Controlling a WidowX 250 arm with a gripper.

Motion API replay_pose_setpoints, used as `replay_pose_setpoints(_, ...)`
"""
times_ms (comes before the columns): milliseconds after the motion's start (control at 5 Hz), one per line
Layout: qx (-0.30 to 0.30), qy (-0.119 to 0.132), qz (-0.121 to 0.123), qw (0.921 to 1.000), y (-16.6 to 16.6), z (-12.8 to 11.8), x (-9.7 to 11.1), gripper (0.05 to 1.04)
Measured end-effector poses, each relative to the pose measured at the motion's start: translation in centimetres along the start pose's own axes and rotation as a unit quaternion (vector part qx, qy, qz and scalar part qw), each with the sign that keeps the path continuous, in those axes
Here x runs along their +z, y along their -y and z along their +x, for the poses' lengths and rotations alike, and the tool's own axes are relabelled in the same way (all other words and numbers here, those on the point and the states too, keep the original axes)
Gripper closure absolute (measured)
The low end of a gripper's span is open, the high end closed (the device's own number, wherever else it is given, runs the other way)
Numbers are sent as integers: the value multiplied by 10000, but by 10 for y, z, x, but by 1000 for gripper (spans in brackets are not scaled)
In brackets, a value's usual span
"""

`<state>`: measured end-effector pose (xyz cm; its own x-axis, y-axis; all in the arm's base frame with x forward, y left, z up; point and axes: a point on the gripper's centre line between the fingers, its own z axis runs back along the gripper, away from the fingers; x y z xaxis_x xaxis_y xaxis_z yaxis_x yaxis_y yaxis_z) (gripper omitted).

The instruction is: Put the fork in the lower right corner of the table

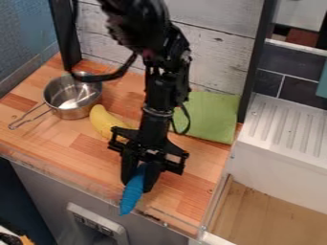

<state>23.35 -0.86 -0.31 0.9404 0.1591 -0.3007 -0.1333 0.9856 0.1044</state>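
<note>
Pinched in my hand (138, 183), the blue item (132, 195), presumably the fork, slants toward the view's lower left, with the surface's (185, 203) target corner (193, 224) lying lower right.

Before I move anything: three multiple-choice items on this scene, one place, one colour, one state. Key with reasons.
1. Where is the curved yellow banana?
A) Between the shiny metal pot and the black gripper
B) On the green cloth
C) Inside the pot

2. What colour is the ribbed handle at the gripper?
A) Green
B) Red
C) Blue

3. What is the gripper's state?
A) Open and empty
B) Closed on the ribbed handle
C) Closed on the banana

Key:
1 A: banana shows right of the pot, left of the gripper.
2 C: its visible ribs are blue.
3 B: handle sits clamped between the fingers.
</note>
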Motion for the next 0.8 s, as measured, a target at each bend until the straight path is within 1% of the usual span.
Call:
replay_pose_setpoints(200, 19, -97, -10, 10000, 2, 4, -1, 650)
replay_pose_setpoints(400, 60, 151, -156, 9997, 9, 26, 6, 354)
replay_pose_setpoints(600, 142, 67, -279, 9995, 4, 23, 5, 101)
replay_pose_setpoints(800, 117, 36, -319, 9994, 3, 16, 10, 77)
